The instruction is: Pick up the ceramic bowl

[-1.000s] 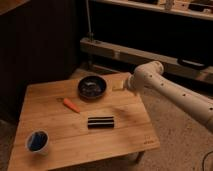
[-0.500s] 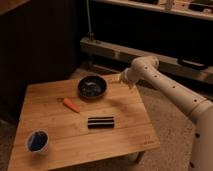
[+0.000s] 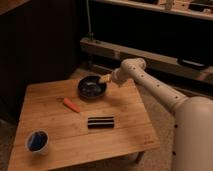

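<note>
The ceramic bowl [image 3: 92, 88] is black, round and shallow with a speckled grey-blue inside. It sits near the far edge of the wooden table [image 3: 60, 132]. My gripper [image 3: 104, 79] is at the end of the white arm, just over the bowl's right rim. I cannot make out whether it touches the rim. An orange carrot [image 3: 70, 104] lies to the front left of the bowl.
A black rectangular bar [image 3: 100, 122] lies in the middle of the table. A small white cup with a blue inside [image 3: 37, 141] stands at the front left corner. Dark shelving and a low ledge [image 3: 150, 57] run behind the table.
The arm has swung left across the table's far edge. The gripper has moved from right of the bowl to its right rim. The bowl has not moved.
</note>
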{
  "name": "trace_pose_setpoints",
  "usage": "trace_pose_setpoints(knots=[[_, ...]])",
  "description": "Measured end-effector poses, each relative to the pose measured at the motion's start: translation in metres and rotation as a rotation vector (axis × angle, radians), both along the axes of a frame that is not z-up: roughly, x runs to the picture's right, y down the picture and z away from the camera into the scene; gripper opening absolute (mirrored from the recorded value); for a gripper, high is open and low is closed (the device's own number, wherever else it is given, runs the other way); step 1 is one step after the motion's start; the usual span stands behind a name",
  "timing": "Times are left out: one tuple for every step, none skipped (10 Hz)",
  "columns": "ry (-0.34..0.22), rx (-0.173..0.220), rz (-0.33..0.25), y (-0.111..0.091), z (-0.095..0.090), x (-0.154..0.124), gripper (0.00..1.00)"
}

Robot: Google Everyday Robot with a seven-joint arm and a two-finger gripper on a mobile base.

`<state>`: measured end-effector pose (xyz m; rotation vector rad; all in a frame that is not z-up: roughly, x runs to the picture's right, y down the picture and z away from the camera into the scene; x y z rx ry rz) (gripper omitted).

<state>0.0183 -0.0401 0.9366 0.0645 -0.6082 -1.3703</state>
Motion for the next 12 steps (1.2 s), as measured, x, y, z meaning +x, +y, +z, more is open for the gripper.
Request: trace_pose_setpoints(knots=[[-0.008,-0.028,-0.016,0.008,0.010,-0.003,0.80],[-0.020,-0.042,-0.023,0.013,0.016,-0.007,0.80],[-0.037,-0.049,-0.022,0.019,0.023,-0.009,0.80],[-0.060,-0.049,-0.013,0.025,0.031,-0.009,0.80],[-0.077,-0.048,-0.014,0.030,0.036,-0.011,0.80],[-0.092,-0.042,-0.018,0.030,0.036,-0.016,0.80],[-0.103,-0.039,-0.022,0.030,0.038,-0.018,0.80],[-0.108,-0.037,-0.022,0.030,0.038,-0.018,0.80],[-0.113,-0.034,-0.025,0.030,0.038,-0.019,0.80],[-0.118,-0.031,-0.028,0.028,0.038,-0.021,0.80],[-0.127,-0.031,-0.033,0.028,0.039,-0.025,0.80],[-0.134,-0.030,-0.036,0.029,0.040,-0.027,0.80]])
